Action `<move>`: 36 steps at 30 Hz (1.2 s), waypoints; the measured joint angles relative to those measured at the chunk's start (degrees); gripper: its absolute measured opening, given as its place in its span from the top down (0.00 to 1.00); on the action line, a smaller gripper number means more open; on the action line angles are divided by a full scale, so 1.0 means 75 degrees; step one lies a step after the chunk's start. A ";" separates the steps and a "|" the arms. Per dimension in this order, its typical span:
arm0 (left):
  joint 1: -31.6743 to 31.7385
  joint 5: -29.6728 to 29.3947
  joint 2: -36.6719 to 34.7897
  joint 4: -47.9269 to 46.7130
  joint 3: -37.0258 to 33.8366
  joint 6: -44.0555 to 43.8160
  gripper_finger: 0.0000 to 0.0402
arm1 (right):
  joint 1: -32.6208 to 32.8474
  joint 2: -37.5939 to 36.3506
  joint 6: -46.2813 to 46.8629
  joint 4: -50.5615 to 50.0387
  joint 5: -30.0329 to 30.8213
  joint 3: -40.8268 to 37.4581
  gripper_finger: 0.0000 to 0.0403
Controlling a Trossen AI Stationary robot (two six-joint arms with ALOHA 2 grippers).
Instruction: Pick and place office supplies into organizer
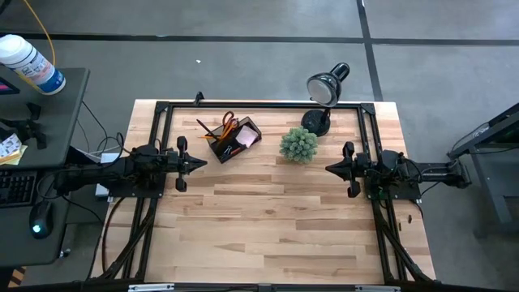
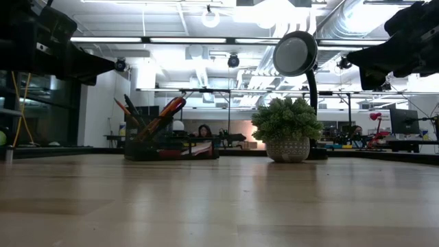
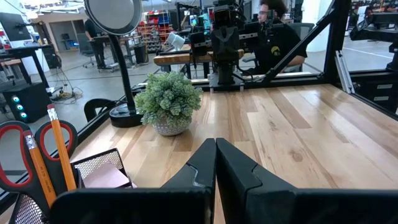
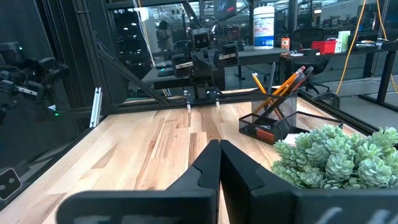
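Note:
The dark mesh organizer stands on the table's far half, left of the middle. Orange-handled scissors, orange pencils and a pink sticky-note pad sit in it, the scissors and pencils upright in its taller compartment. My left gripper hovers shut at the table's left side, pointing level toward the middle, a short way on the near side of the organizer. My right gripper hovers shut at the right side, facing the left one. Neither has anything between its fingers.
A green spiky plant in a pale pot stands right of the organizer, with a black desk lamp behind it at the far edge. A black frame runs along the table's far, left and right sides. The near half shows bare wood.

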 joint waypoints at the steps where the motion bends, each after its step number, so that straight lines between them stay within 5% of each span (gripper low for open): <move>1: 0.0000 0.0000 -0.0003 -0.0001 0.0000 0.0000 1.00 | 0.0000 0.0000 0.0000 0.0000 0.0000 0.0000 1.00; 36: 0.0000 0.0002 0.0000 0.0002 0.0000 0.0000 1.00 | -0.0003 0.0000 0.0000 0.0000 0.0000 0.0000 0.99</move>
